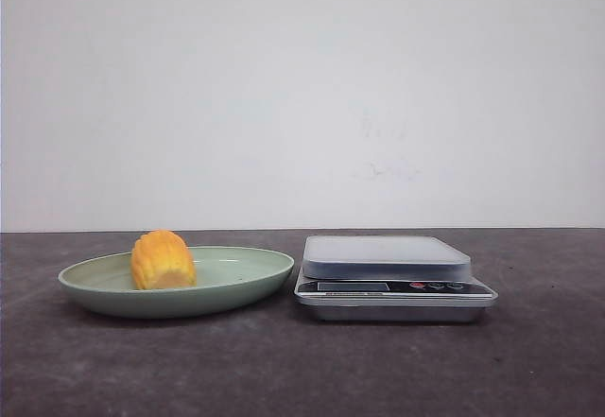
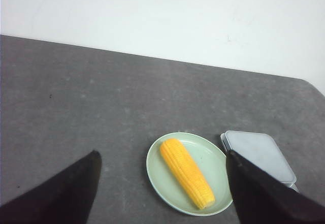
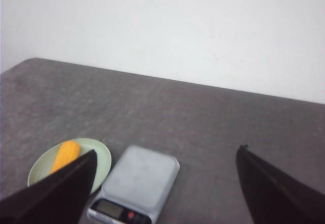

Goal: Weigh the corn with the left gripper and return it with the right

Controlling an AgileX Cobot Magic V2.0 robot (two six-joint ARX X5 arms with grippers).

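Worktop: dark grey, matte, speckled worktop [image 1: 284,370], backed by a plain white wall [image 1: 302,86].

Corn: orange-yellow corn cob [image 1: 163,260] with lengthwise kernel rows. The front view shows it end-on, so it looks short and stubby. The left wrist view shows a full long cob [image 2: 187,172], tapered at one end. It lies on its side inside the plate, roughly across the plate's middle.

Plate: shallow pale green oval plate [image 1: 255,280], sitting flat on the worktop on the robot's left side. It holds the corn only.

Scale: flat silver digital kitchen scale [image 1: 388,256] with a pale grey weighing platform, a small display and round buttons on its front strip. It stands just beside the plate, to the plate's right; a narrow gap between the two shows in the front view. Nothing is on the platform. Display reading too small to tell.

Left end effector: left end effector [image 2: 162,193] above the worktop, apart from the plate and corn; its two dark fingers [image 2: 66,193] are spread wide, nothing between them.

Right end effector: right end effector [image 3: 165,188] likewise raised, looking down on the scale [image 3: 139,181] and plate [image 3: 104,158]; dark fingers [image 3: 277,188] spread wide, holding nothing.

Front view: neither arm appears in it.
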